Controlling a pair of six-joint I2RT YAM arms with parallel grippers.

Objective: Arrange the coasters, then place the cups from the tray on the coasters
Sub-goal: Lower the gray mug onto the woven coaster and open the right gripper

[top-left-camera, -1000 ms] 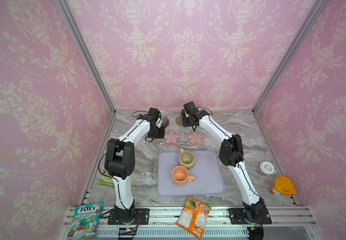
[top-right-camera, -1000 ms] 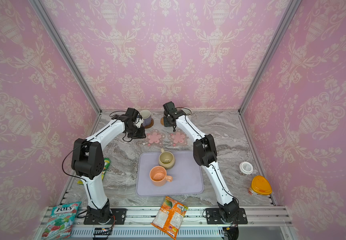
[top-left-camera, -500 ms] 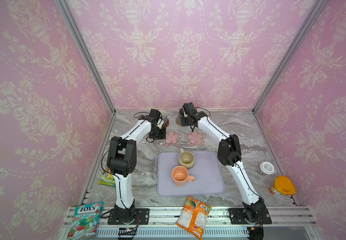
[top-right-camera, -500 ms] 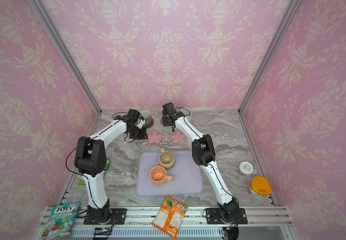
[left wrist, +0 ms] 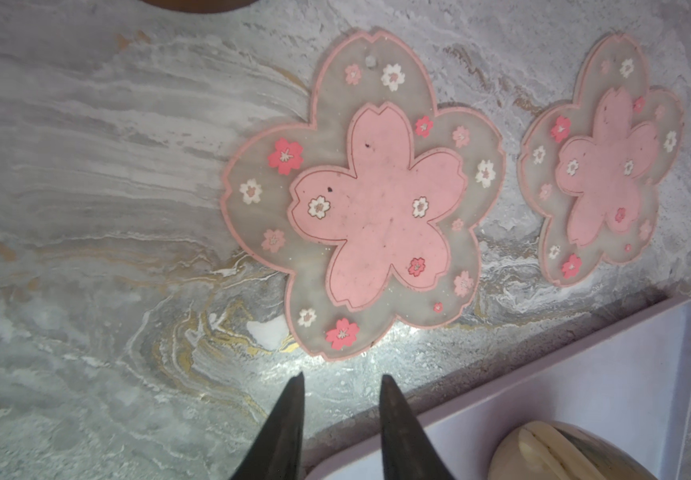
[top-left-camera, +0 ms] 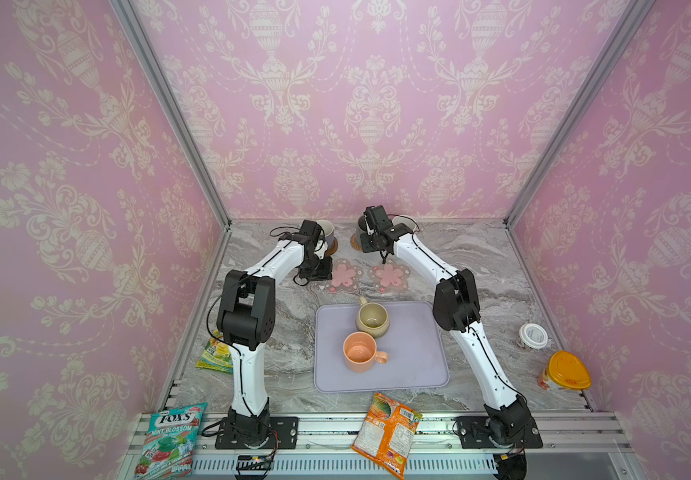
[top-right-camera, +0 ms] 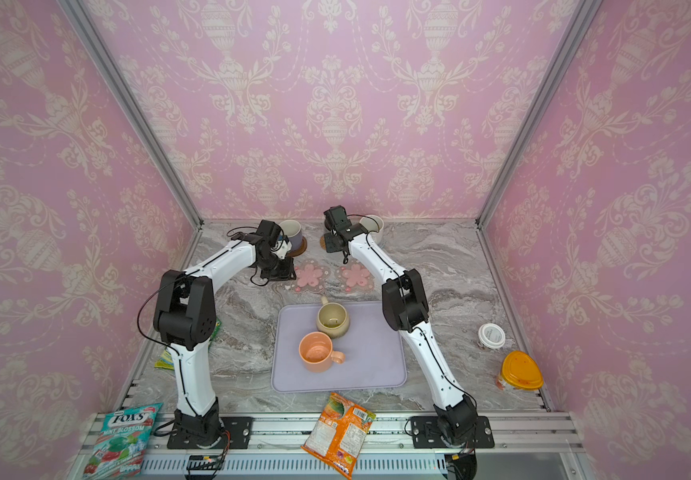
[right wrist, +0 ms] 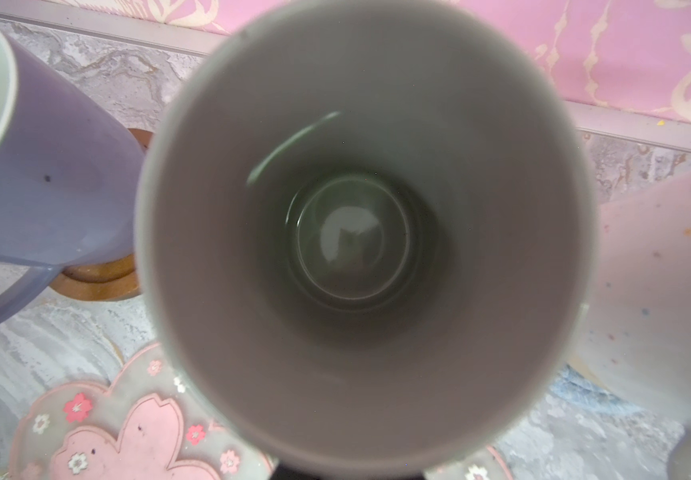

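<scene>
At the back, my right gripper (top-left-camera: 370,243) is shut on the tall dark grey cup (right wrist: 356,232), over the tan woven coaster (top-left-camera: 354,243); its fingers are hidden. The lavender cup (top-left-camera: 327,235) stands on the brown wooden coaster (right wrist: 98,278). The white cup (top-right-camera: 372,226) rests on the blue-grey lacy coaster (right wrist: 584,395). My left gripper (left wrist: 341,376) is open and empty, low over the table beside the left of two pink-flower coasters (left wrist: 360,199) (left wrist: 601,166). The tray (top-left-camera: 418,365) holds the beige-olive cup (top-left-camera: 372,319) and the peach cup (top-left-camera: 360,352).
A white-lidded paper cup (top-left-camera: 532,336) and an orange-lidded container (top-left-camera: 566,371) stand at the right edge. Snack bags lie at the front: an orange one (top-left-camera: 385,436), a mint one (top-left-camera: 167,440) and a yellow-green one (top-left-camera: 214,357) behind the left arm.
The left arm's elbow has shifted slightly to the right, its gripper staying by the flower coaster. The right gripper with the grey cup has edged a little to the left.
</scene>
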